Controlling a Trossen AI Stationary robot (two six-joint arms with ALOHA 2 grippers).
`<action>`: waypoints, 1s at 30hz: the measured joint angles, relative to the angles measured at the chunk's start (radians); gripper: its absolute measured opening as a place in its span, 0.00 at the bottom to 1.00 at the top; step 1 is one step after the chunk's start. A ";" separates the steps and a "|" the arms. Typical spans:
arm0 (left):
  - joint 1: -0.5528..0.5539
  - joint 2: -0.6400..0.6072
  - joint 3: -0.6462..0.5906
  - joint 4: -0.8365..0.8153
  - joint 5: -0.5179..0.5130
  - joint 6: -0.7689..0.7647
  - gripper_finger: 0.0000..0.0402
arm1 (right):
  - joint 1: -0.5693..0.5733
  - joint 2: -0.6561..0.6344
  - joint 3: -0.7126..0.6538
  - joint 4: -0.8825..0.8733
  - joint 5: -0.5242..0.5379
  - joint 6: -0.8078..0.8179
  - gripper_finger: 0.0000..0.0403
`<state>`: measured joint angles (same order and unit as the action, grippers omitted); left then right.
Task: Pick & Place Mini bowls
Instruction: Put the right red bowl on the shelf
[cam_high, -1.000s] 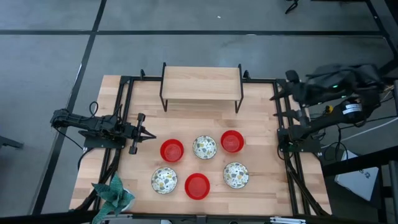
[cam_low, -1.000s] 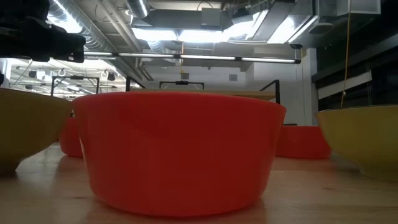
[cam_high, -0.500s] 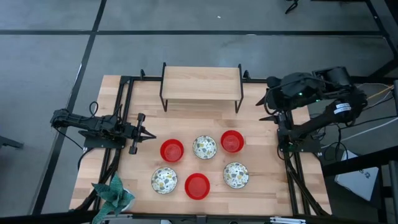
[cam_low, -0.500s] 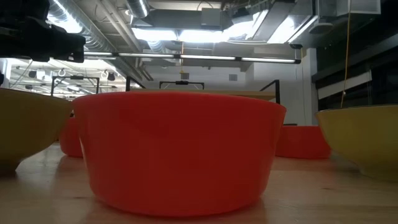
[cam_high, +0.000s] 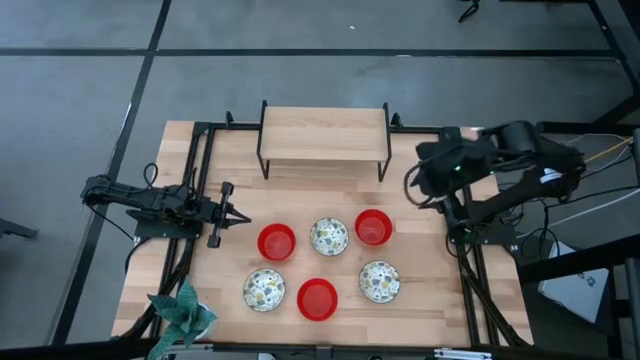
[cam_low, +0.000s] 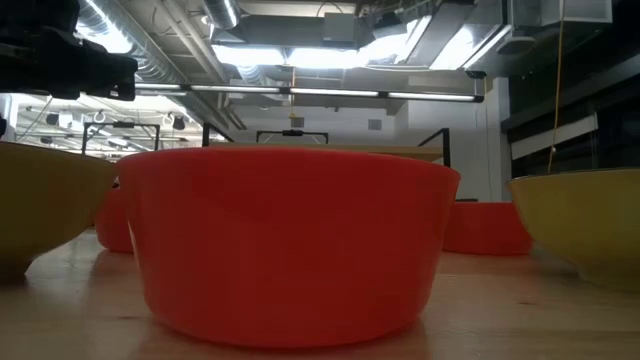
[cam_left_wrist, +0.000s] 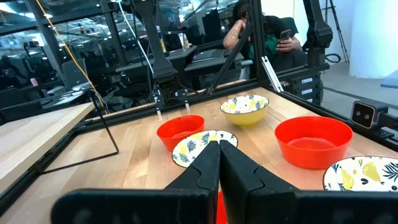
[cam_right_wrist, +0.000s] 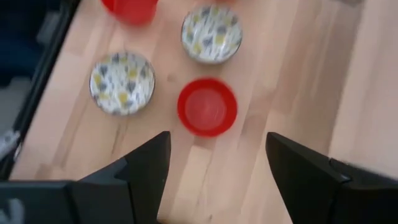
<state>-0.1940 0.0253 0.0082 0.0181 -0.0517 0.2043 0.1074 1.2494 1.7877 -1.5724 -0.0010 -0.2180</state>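
Six mini bowls are sitting on the wooden table (cam_high: 420, 300) in two staggered rows, in front of a small raised shelf (cam_high: 324, 132).

Back row: red bowl (cam_high: 277, 241), patterned bowl (cam_high: 328, 236), red bowl (cam_high: 373, 227). Front row: patterned bowl (cam_high: 264, 289), red bowl (cam_high: 318, 299), patterned bowl (cam_high: 380, 281). None is touching another.

Right gripper (cam_high: 415, 186) is hanging above the table's right rear area, near the shelf's right end, fingers spread wide and holding nothing. Its wrist camera is looking down between the two fingers (cam_right_wrist: 144, 169), with the right-hand red bowl (cam_right_wrist: 207, 106) lying just ahead of the open gap.

Left gripper (cam_high: 240, 216) is resting low at the left side, fingers pressed together and empty, pointing toward the bowls.

Key relation: the right-hand red bowl is lying forward of, below and slightly inboard of the right gripper, and the right arm is the nearer one to it. The bowl being round, no long axis is constraining the approach; judged next need is a descent with one finger inside the rim.
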 joint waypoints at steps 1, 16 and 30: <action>0.000 0.000 0.000 0.000 0.000 0.000 0.01 | 0.003 -0.005 -0.031 0.002 0.003 0.000 0.65; 0.000 0.000 0.000 0.000 0.000 0.000 0.01 | 0.003 -0.028 -0.380 0.063 0.019 -0.028 0.65; 0.000 0.000 0.000 0.000 0.000 0.000 0.01 | 0.003 -0.028 -0.496 0.241 0.035 -0.122 0.65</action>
<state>-0.1936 0.0250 0.0082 0.0181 -0.0517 0.2046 0.1108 1.2213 1.2916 -1.3311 0.0341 -0.3403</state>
